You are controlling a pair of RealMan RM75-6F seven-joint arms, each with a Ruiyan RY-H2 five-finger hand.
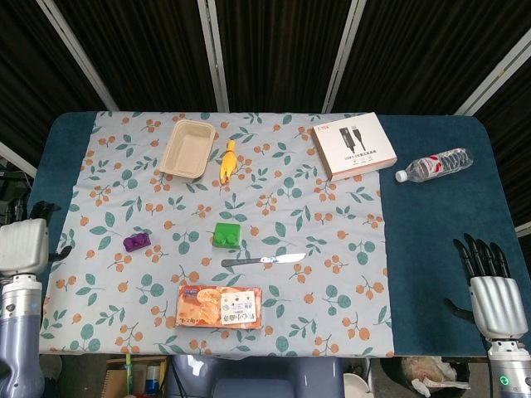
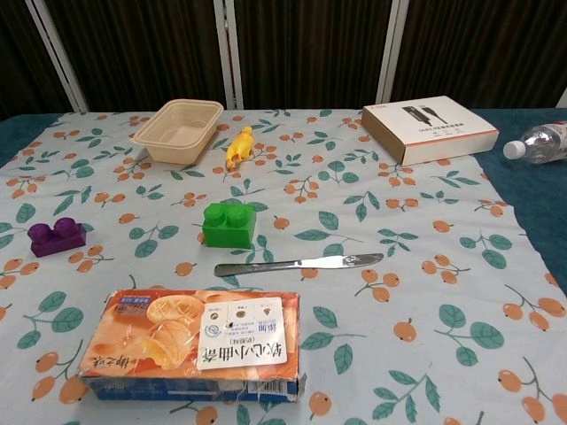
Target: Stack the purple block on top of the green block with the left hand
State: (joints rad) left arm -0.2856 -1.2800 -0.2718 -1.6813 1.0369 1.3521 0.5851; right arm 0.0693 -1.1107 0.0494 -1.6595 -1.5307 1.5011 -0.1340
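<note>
The purple block [image 1: 137, 241] [image 2: 56, 237] lies on the floral cloth, left of centre. The green block [image 1: 226, 235] [image 2: 229, 224] stands alone about a hand's width to its right, with nothing on top. My left hand [image 1: 23, 247] hovers at the table's left edge, well left of the purple block, holding nothing, its dark fingers pointing away from me. My right hand [image 1: 489, 290] is at the near right corner over the blue cloth, fingers spread and empty. Neither hand appears in the chest view.
A table knife [image 1: 264, 259] [image 2: 301, 263] lies just in front of the green block. A snack packet [image 1: 220, 307] [image 2: 195, 345] sits near the front edge. At the back are a beige tray [image 1: 188, 148], a yellow toy [image 1: 226, 159], a white box [image 1: 353, 145] and a water bottle [image 1: 436, 165].
</note>
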